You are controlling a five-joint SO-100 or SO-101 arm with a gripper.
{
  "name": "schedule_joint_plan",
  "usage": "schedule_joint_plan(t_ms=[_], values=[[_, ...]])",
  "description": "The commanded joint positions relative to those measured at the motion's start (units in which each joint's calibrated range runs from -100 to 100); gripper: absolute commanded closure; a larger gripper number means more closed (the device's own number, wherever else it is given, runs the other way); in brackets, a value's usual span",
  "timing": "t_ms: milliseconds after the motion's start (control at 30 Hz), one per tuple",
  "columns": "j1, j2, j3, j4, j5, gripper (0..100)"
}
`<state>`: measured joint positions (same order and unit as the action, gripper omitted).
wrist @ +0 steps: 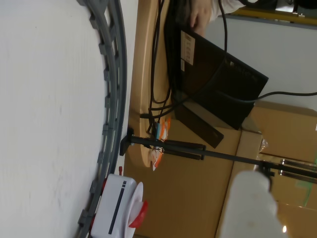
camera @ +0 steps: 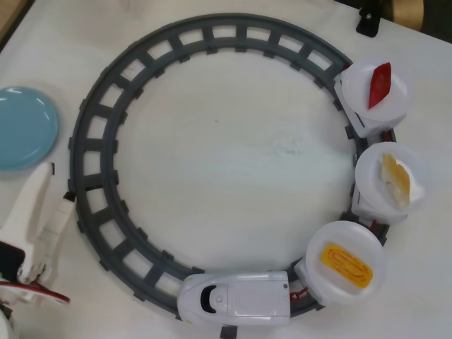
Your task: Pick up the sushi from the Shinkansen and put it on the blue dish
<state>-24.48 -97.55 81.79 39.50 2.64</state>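
Tabletop: sushi (camera: 396,179) far from gripper (camera: 28,272).

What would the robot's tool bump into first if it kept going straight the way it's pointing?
In the overhead view the tool points up the picture, between the blue dish and the grey track. Probably the track's left curve first, though height is unclear.

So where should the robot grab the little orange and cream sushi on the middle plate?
Probably from straight above. The sushi lies flat on the middle white plate, its long side running up and down in the overhead view. The fingers should close across its narrow middle, from left and right, since that is the thinner way. The gripper is far off by the blue dish.
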Motion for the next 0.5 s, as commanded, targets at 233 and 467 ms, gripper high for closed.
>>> schedule_joint_plan(t_ms=[233, 467], values=[[-19.62, -0.37, 3.87, 0.63, -0.39, 69], [-19.62, -0.37, 3.69, 0.55, -0.39, 69]])
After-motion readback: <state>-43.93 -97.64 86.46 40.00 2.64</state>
